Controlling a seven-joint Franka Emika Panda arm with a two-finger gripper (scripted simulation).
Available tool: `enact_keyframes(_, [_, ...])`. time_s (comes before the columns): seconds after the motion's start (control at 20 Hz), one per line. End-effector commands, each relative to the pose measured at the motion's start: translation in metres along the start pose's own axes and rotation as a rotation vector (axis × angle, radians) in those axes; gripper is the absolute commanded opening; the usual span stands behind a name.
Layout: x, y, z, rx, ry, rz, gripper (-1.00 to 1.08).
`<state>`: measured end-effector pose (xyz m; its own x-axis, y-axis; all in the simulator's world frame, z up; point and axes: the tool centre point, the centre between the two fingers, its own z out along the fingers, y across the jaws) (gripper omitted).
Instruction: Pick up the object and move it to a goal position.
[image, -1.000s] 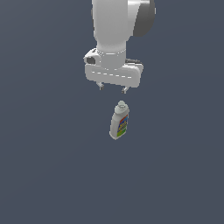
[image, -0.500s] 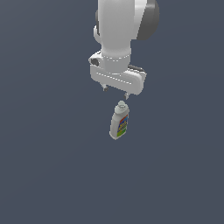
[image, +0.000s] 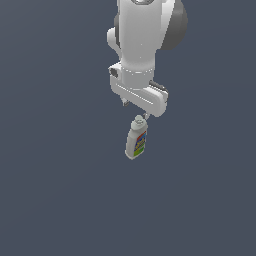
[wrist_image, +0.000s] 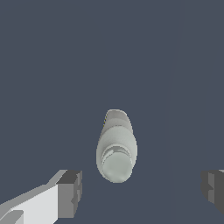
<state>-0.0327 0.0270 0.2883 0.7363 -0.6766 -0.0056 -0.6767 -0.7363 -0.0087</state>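
Exterior view: the white arm descends from the upper edge of the frame, and its gripper hangs directly above the bottle. The bottle is off-white with a rounded cap and a label in red, blue, yellow and green. It stands on the dark grey surface, roughly at the middle of what the frame shows of it; no edge or corner of the surface is visible, so its position cannot be referenced to one. The body leans slightly in this view, cap uppermost and toward the arm. One fingertip appears just at the cap; whether it touches cannot be determined from this angle.

Wrist view: the bottle is seen from above, cap end nearest the camera, with the body receding behind it. Two dark finger pads are visible, one on each side of the bottle, and both stand well apart from it with bare surface showing between each pad and the bottle. The jaws are spread wide, wider than the bottle, and grip nothing. The bottle lies between the two pads, somewhat closer to the pad carried on the white finger. The other pad is cut off by the frame edge. The label is not visible in this view.
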Motion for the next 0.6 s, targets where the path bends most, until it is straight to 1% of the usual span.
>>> enact_keyframes(0.0, [0.000, -0.004, 0.002, -0.002, 0.001, 0.056, 1.00])
enact_keyframes(0.25, [0.000, -0.011, 0.005, -0.005, 0.004, 0.145, 1.00])
enact_keyframes(0.55, [0.000, -0.016, 0.007, -0.007, 0.006, 0.214, 1.00])
